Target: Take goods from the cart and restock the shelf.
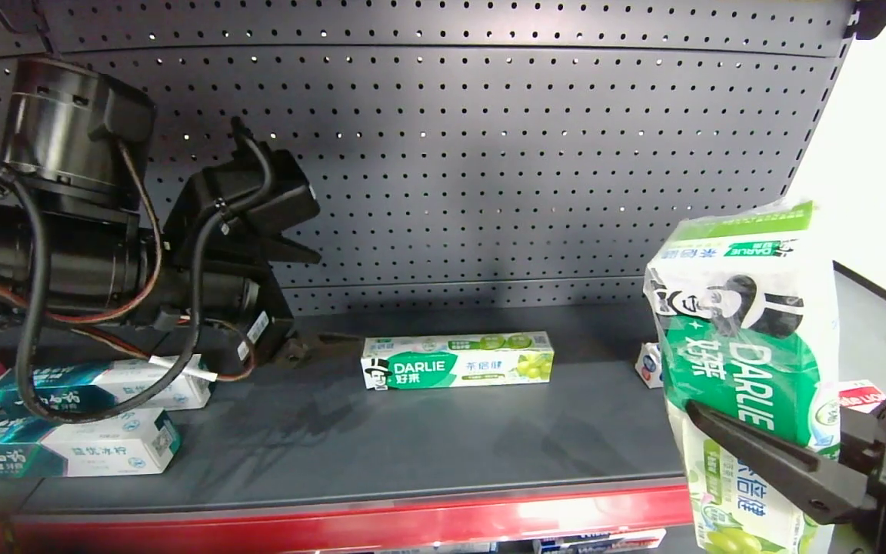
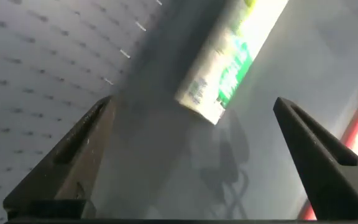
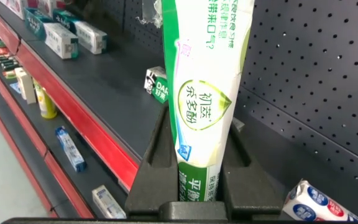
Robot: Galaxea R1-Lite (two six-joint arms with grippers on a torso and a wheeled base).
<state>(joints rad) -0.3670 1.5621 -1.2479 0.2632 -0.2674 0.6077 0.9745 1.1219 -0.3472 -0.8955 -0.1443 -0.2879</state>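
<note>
A green toothpaste box [image 1: 457, 360] lies flat on the grey shelf [image 1: 412, 438], near the back panel. My left gripper [image 1: 311, 344] hovers just left of it, low over the shelf. In the left wrist view, that gripper [image 2: 191, 155] stands open with nothing between its fingers, and the toothpaste box [image 2: 229, 62] is a little way ahead. At the shelf's right end, my right gripper [image 1: 777, 465] is shut on a green bagged toothpaste pack [image 1: 751, 362], held upright in front of the shelf edge. Both fingers of the right gripper [image 3: 197, 149] clamp the pack [image 3: 204, 93] near its lower end.
Teal and white toothpaste boxes [image 1: 66, 438] lie side by side at the shelf's left end, under my left arm. A small white box [image 1: 649, 365] sits behind the held pack. The shelf has a red front strip [image 1: 351, 523] and a pegboard back [image 1: 489, 192]. Lower shelves [image 3: 42, 99] carry more goods.
</note>
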